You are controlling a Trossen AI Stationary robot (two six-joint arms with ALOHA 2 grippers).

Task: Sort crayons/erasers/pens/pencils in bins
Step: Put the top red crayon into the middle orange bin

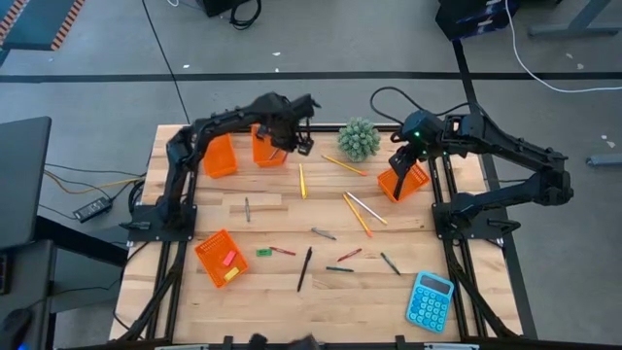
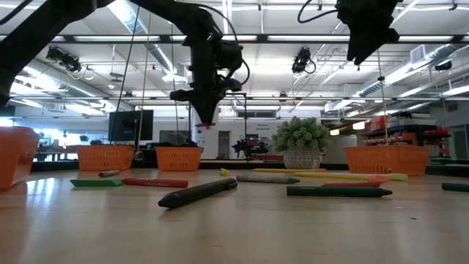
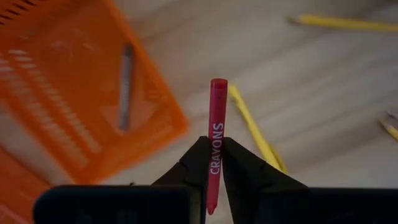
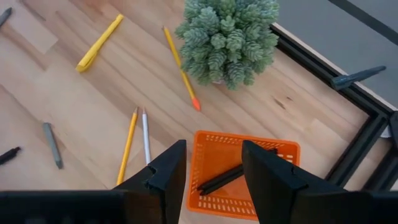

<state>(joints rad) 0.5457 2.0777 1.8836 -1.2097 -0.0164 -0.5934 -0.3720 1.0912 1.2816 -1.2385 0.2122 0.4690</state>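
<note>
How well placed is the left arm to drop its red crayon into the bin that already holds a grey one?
Probably well placed. The left gripper is shut on the red crayon and hangs above the table just beside that bin, where the grey crayon lies. Nothing stands between them in the left wrist view.

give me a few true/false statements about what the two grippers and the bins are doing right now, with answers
1. The left gripper is shut on a red crayon. True.
2. The bin below that crayon is empty. False: a grey crayon lies in it.
3. The right gripper holds a pencil. False: its fingers are open with nothing between them.
4. The bin under the right gripper has a black pen in it. True.
5. The blue calculator sits inside a bin. False: it lies on the table near the front right corner.
</note>
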